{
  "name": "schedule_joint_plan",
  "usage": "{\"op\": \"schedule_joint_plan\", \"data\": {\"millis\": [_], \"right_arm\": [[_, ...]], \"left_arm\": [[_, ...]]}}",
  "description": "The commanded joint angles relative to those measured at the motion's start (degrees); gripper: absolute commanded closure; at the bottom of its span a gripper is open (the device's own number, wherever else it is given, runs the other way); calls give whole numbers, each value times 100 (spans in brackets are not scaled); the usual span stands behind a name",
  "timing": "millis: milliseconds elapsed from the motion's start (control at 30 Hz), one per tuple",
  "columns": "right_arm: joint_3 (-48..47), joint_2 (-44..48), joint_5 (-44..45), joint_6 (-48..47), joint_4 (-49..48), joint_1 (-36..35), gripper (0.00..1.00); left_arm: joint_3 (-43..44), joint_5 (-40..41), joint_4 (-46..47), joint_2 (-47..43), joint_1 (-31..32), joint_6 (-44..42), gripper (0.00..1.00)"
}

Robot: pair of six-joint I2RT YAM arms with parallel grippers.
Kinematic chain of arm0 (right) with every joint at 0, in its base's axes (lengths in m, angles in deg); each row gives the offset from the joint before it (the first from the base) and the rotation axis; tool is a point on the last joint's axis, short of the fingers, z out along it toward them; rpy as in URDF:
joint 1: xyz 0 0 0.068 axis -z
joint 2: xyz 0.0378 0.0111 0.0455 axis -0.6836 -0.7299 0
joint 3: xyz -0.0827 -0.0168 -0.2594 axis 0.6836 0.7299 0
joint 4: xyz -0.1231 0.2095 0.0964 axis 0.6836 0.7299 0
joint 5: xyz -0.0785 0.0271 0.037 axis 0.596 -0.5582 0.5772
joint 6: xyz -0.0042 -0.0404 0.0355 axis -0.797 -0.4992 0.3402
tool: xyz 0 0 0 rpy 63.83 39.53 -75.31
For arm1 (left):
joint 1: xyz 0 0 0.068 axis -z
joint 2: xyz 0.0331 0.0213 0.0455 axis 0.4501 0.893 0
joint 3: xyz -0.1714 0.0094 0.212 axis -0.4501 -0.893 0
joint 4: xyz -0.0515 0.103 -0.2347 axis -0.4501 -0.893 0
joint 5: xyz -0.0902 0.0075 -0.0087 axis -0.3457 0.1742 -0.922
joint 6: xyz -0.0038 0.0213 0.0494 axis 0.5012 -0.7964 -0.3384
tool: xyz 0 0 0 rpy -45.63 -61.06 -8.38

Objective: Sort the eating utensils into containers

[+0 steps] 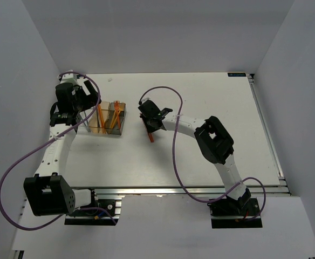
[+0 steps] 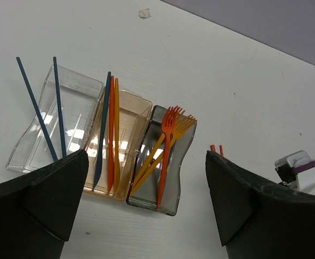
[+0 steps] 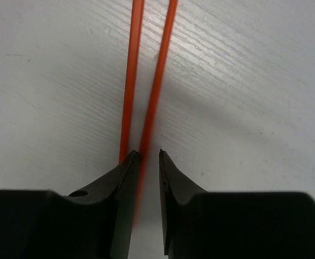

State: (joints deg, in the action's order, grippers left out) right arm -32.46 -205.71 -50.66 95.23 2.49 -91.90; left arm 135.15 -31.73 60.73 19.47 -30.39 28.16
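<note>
**Three joined bins (image 1: 122, 127) hold sorted pieces; two orange-red sticks (image 3: 131, 81) lie loose on the worktop (image 1: 200, 97).**
In the left wrist view the row runs from the clear bin (image 2: 84, 81) through the tan-orange bin (image 2: 133, 116) to the dark grey bin (image 2: 182, 162), toward 4 o'clock. Two dark blue sticks (image 2: 36, 108) lean in the clear one, tips toward 11 o'clock. A dark blue, a red and an orange knife (image 2: 110, 129) stand side by side in the tan one. Three forks (image 2: 171, 120), two orange and one red, rest in the grey one, tines toward 12 o'clock. In the top view the loose sticks lie close together, nearly parallel, at 4 o'clock of the bins.
</note>
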Motion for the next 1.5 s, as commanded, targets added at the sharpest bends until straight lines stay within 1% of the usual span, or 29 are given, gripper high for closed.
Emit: {"op": "schedule_joint_plan", "data": {"millis": [0,167,233,367,400,500,533,567,600,633,667,700,733,767,800,867,900,1000,1100,1167,1200,1300,1333,1400,1433,1467], "right_arm": [[136,88,75,70,-7,-18,73],[444,-8,-4,140,19,-18,73],[532,-35,92,158,89,-18,74],[926,61,66,264,63,70,89],[988,88,57,299,54,87,99],[1147,280,127,360,115,149,100],[1200,525,197,378,89,175,100],[1270,667,215,387,2,193,100],[1410,842,207,413,-68,219,100],[1472,1209,215,483,-139,263,100],[1542,1396,242,510,-200,281,100],[1656,1580,320,536,-305,289,100],[1709,1930,347,588,-359,298,100],[1771,2099,347,615,-429,298,100],[1928,2431,234,641,-621,298,100],[2166,2793,-38,694,-929,298,100],[2454,3126,-370,764,-1313,307,100],[2877,3645,-925,887,-1956,307,100],[3071,3963,-1357,1116,-2344,307,100],[3212,4086,-1419,1291,-2626,307,100],[3230,4148,-1663,1336,-2714,307,100],[3178,4140,-1955,1441,-2820,307,100],[3143,4131,-1999,1459,-2811,298,100],[3142,4148,-2026,1503,-2873,290,100],[3142,4157,-2008,1512,-2890,289,100],[3134,4166,-1991,1521,-2908,289,100]], "left_arm": [[48,-137,-25,-154,-5,44,2],[57,-154,-61,-162,-5,44,2],[48,-154,-61,-171,-5,44,2],[39,-285,-34,-171,3,79,2],[48,-373,-25,-145,-5,88,2],[30,-838,10,-14,-5,280,2],[-57,-1040,158,22,21,394,2],[-101,-1416,264,57,73,674,2],[-163,-1550,369,101,152,807,2],[-215,-1630,570,162,466,921,2],[-294,-1631,633,180,661,1079,2],[-338,-1457,695,189,863,1168,2],[-409,-1420,982,163,1239,1264,2],[-575,-1455,1168,154,1391,1500,2],[-672,-1533,1588,145,1662,1651,2],[-961,-1621,2081,136,1875,2132,2],[-1050,-1735,2536,154,2058,2440,2],[-1191,-1929,3145,250,2323,2785,2],[-1139,-2000,3428,426,2551,3005,2],[-1051,-1991,3376,566,2622,2979,2],[-1016,-1982,3367,602,2658,2979,2],[-1059,-1982,3472,690,2675,3032,9],[-1060,-1991,3499,699,2675,3041,20],[-1060,-2009,3534,751,2675,3058,34],[-1051,-2026,3525,786,2675,3050,51],[-1033,-2035,3473,813,2675,3041,58]]}}
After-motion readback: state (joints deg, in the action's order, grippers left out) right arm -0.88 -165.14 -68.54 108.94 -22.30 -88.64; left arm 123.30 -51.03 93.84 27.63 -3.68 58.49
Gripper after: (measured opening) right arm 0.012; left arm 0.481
